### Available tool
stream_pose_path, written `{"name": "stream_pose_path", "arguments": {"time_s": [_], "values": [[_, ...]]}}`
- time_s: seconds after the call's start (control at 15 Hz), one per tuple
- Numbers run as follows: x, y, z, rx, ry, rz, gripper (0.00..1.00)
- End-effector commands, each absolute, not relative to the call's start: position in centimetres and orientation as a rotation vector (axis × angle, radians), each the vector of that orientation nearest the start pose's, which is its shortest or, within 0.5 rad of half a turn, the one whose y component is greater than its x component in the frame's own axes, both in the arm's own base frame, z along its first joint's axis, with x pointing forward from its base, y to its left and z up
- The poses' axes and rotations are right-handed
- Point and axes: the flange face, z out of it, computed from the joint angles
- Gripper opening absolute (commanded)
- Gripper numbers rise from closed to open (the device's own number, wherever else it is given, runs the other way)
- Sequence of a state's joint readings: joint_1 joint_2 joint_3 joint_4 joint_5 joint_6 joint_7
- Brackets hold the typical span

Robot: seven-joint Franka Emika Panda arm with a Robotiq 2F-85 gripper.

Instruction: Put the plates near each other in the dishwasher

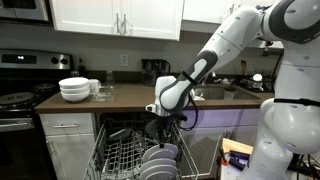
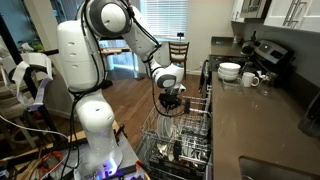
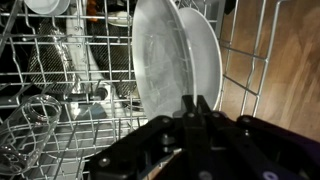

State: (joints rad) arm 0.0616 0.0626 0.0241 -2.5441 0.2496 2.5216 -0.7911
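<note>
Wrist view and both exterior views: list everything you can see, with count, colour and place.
plates: at least two, white, upright side by side in the dishwasher rack
dishwasher: one, grey wire rack pulled out, below the counter
counter: one, dark brown, above the dishwasher
bowls: one stack, white, on the counter
cup: one, white, on the counter beside the bowls
stove: one, black and steel, at the end of the counter
cabinets: white, on the wall above the counter
chair: one, dark wood, by the window
arm: one, white, reaching down over the rack
gripper: one, black, shut at the near plate's rim; whether it grips is unclear
</note>
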Motion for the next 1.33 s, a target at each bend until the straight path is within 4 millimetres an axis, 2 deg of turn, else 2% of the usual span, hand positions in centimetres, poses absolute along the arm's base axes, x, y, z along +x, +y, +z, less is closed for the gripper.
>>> {"name": "stream_pose_path", "arguments": {"time_s": [0.0,0.27,0.67,1.27], "values": [[45.8,2.3,23.5,-2.725,-0.993,0.023,0.01],[46.6,1.7,22.1,-2.702,-0.982,0.026,0.01],[47.5,2.2,20.4,-2.713,-0.976,0.057,0.01],[47.3,2.2,18.3,-2.703,-0.939,0.089,0.01]]}}
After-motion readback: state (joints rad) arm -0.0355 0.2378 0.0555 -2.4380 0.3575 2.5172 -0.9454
